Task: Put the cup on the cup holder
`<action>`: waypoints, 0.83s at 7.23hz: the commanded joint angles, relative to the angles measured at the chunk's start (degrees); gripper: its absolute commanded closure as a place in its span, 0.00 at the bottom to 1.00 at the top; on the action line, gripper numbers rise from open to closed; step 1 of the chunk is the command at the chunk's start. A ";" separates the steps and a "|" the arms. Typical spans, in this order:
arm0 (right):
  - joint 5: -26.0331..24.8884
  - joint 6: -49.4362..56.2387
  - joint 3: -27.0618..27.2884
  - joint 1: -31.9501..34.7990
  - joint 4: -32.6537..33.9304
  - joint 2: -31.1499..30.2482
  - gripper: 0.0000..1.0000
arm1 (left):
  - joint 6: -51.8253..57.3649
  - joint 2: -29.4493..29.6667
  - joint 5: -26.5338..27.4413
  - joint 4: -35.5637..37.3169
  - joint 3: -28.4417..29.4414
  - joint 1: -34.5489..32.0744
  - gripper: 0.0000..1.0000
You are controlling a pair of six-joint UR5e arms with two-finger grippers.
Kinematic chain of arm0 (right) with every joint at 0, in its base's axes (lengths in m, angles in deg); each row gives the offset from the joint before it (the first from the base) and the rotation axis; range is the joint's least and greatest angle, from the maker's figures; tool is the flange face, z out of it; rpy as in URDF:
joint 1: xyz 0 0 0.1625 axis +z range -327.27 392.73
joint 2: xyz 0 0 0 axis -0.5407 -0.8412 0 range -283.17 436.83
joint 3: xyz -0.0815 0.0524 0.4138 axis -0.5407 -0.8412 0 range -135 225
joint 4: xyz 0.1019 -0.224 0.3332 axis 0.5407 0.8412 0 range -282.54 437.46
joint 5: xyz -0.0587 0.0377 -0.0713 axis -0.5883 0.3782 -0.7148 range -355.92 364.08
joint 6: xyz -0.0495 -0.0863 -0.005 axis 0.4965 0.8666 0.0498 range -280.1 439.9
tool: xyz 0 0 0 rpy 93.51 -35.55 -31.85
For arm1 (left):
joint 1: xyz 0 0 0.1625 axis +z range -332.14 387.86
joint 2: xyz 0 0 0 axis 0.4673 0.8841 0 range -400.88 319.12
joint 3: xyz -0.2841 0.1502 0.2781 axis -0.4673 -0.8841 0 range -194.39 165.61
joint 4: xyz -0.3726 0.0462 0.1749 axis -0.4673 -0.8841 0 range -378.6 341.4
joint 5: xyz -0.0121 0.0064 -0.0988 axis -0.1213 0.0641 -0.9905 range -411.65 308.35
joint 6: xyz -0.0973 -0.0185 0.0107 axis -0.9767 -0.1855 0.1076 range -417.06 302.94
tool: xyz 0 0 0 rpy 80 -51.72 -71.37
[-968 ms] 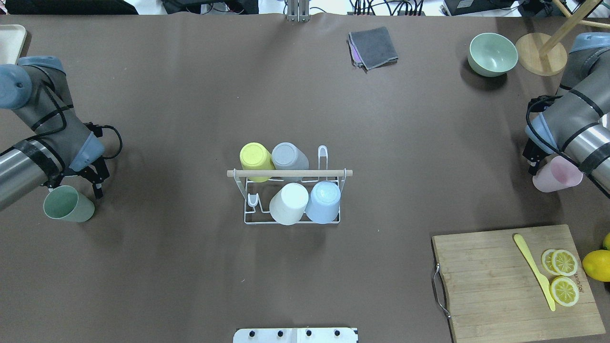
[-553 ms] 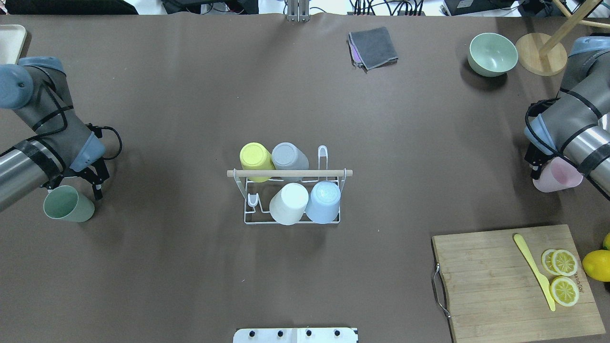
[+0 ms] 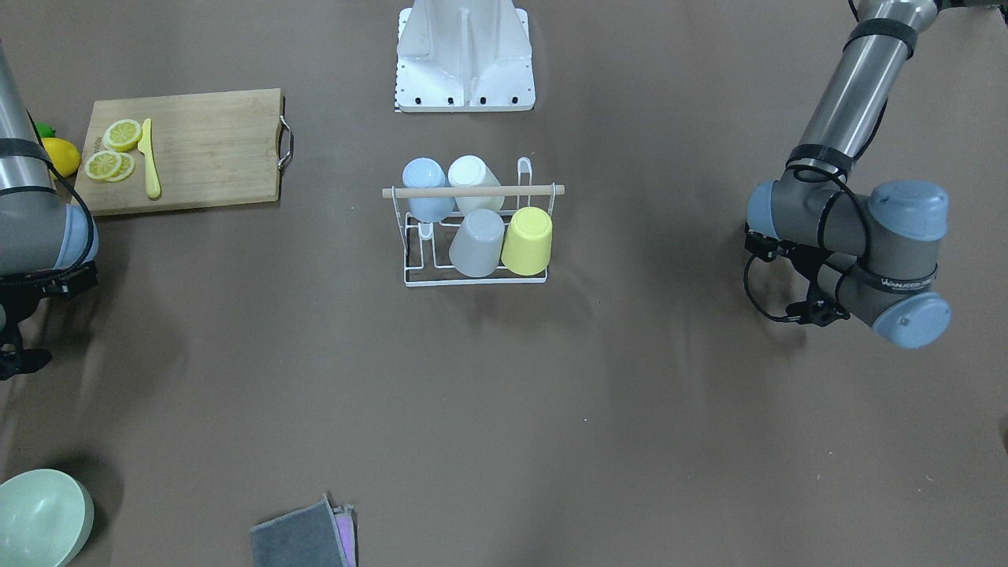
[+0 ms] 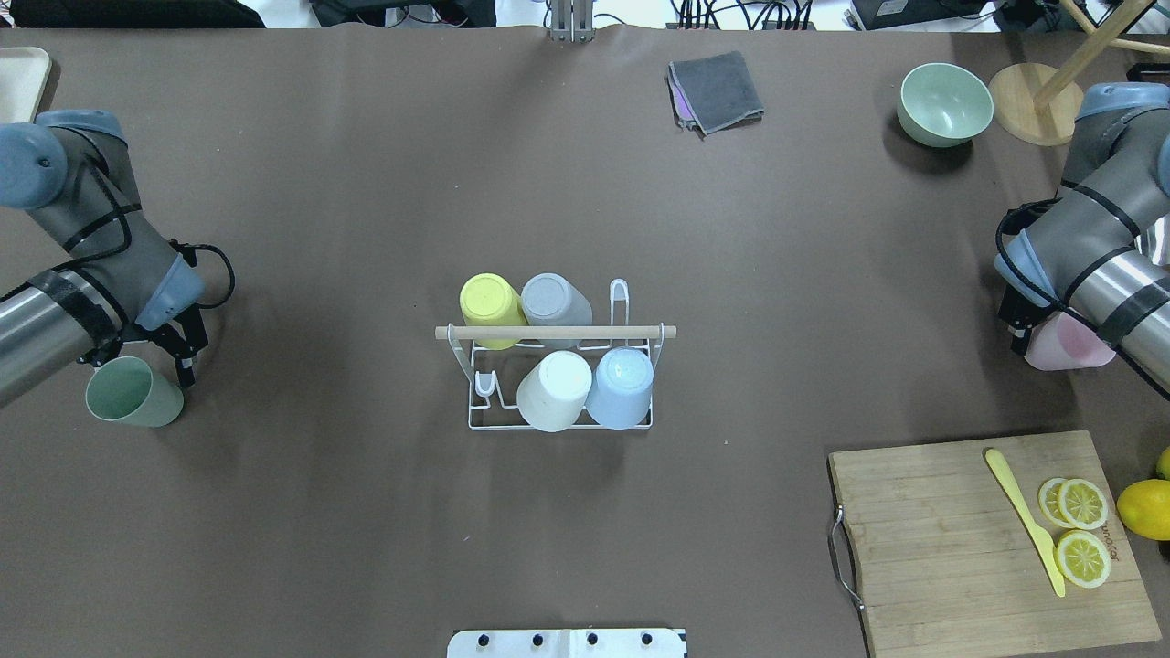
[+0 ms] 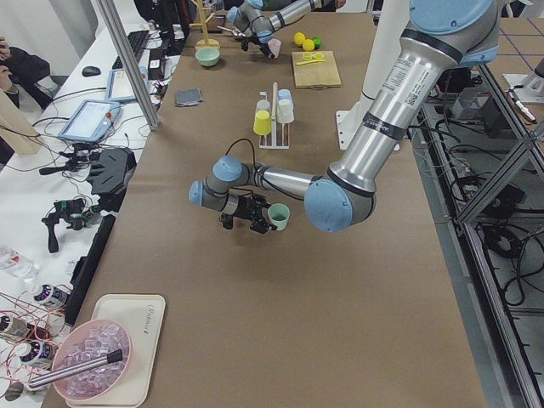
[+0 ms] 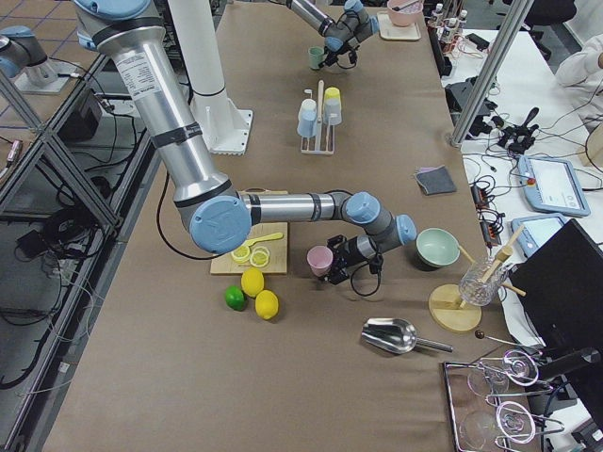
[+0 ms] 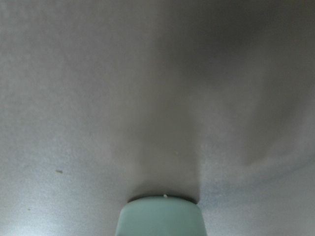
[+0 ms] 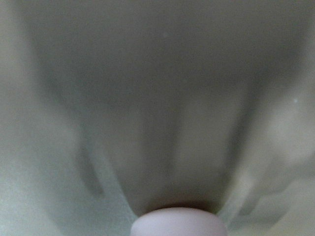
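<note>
Pink cup [image 4: 1065, 353] further under arm [image 4: 1097, 265], near board [image 4: 951, 539]

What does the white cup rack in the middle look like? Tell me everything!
The cup holder is a thin white wire rack with a light wooden rod across its top. It stands upright in the middle of the brown table. A yellow cup, grey cup, white cup and blue cup sit bottoms-up on it; two prongs are bare.

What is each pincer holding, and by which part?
Left pincer: nothing yet; open at the pale green plastic cup. Right pincer: nothing yet; open at the pink plastic cup.
</note>
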 commanded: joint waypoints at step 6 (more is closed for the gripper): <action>-0.03 0.29 -0.89 1.30 1.12 0.34 0.71 | 7.07 -0.09 -0.56 10.18 -3.26 -3.67 1.00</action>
